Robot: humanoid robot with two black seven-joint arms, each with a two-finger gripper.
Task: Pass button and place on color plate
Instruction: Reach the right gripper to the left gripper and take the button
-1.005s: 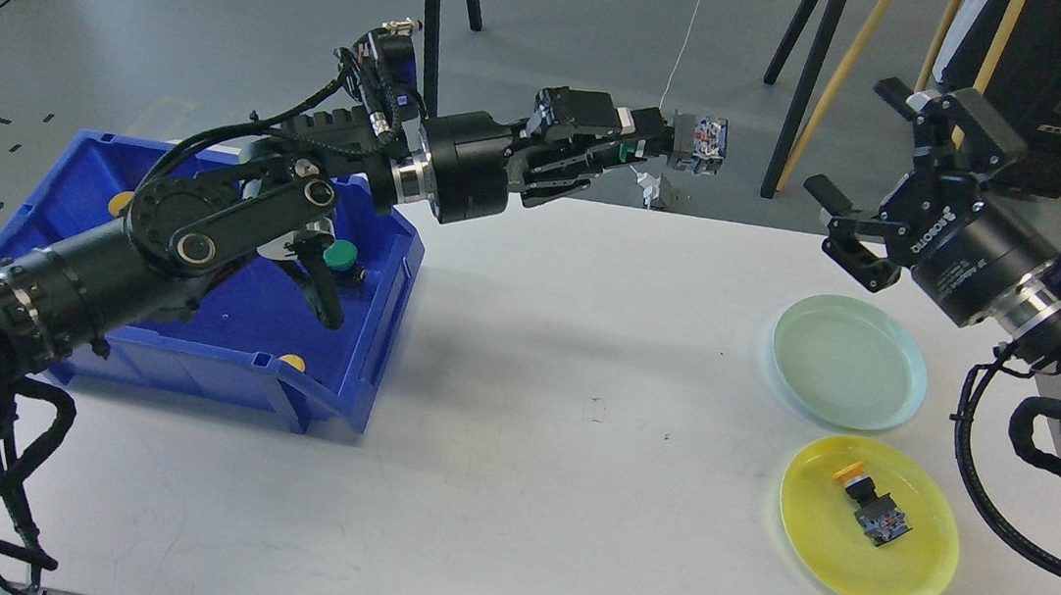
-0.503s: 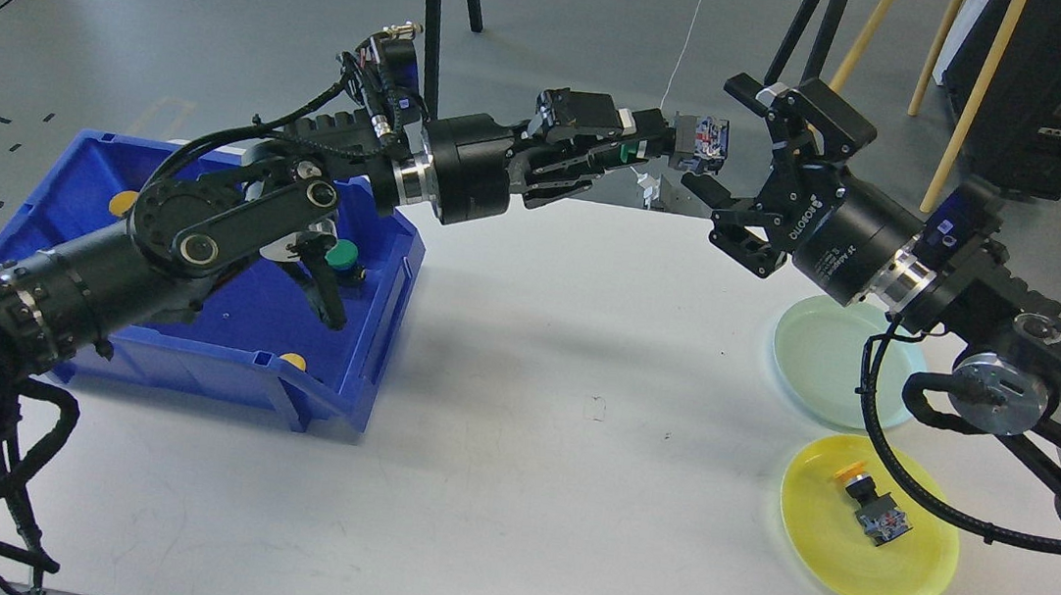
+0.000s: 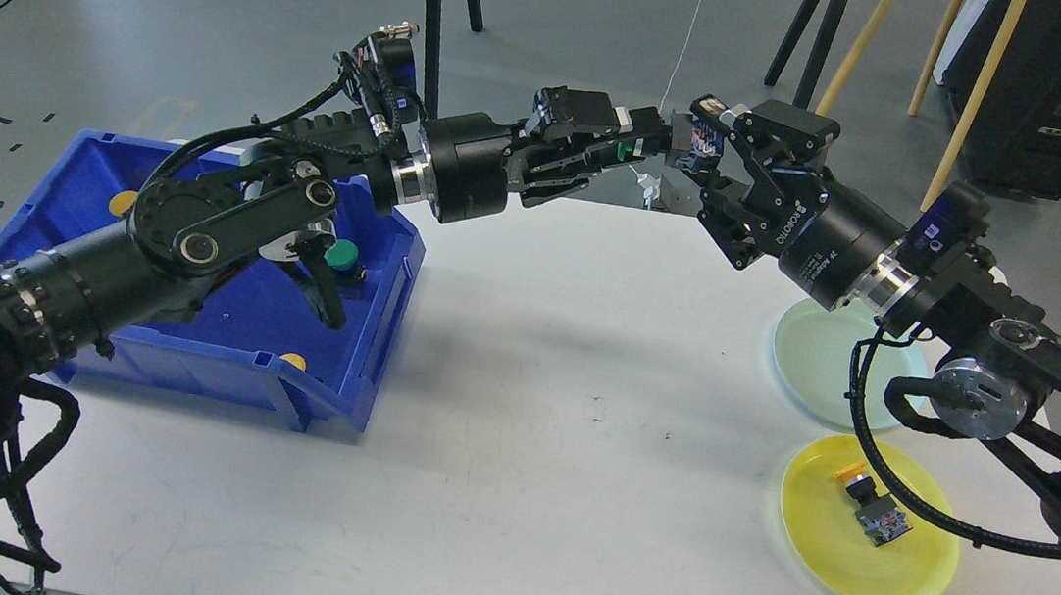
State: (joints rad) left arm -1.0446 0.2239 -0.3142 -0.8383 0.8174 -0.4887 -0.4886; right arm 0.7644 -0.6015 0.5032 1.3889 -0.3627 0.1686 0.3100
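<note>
Nearest, on the white table [image 3: 514, 454], a yellow plate [image 3: 915, 575] already bearing one yellow-capped button [image 3: 871, 506]: that share of the job judged done. Just behind it, a pale green plate [image 3: 820, 353], bare where visible and partly hidden by the right arm. Over on the left, a blue bin [image 3: 219, 354] holding more buttons, a green-capped one [image 3: 340, 258] among them, yellow ones near the rim. Farthest, above the table's back edge, the handover itself: left hand [image 3: 661, 139] clamped narrowly on the button being passed [image 3: 698, 138], green cap at the fingers, contact block pointing right. Right hand [image 3: 707, 163] with fingers closed on that block. Still left: release by the left, carrying over and setting down, probably on the green plate to match the cap.
</note>
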